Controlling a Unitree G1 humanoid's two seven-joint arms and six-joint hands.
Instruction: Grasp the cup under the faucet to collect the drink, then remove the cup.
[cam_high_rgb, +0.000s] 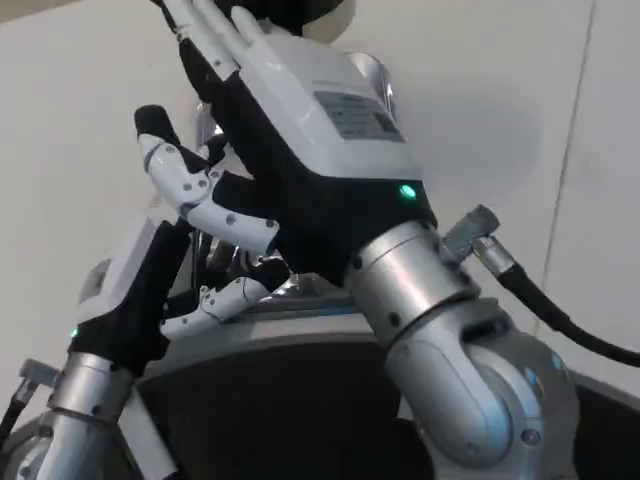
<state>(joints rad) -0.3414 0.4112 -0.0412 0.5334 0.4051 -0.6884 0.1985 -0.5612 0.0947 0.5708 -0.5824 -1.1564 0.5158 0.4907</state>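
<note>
My right hand (300, 120) is raised close to the camera, its white back facing me. Its fingers (205, 35) stretch up toward a dark part (290, 8) at the top edge, and its thumb (180, 175) stands apart on the left. My left hand (135, 290) comes up from the lower left, its fingers (225, 298) reaching in under the right hand. Between the two hands show bits of shiny metal (215, 255); I cannot tell whether they belong to the faucet or the cup. The right hand covers what the left fingers touch.
A grey curved rim (300, 325) with a black surface (280, 410) below it runs across the lower picture. A black cable (560, 320) leaves my right wrist toward the right. A plain white table top lies beneath.
</note>
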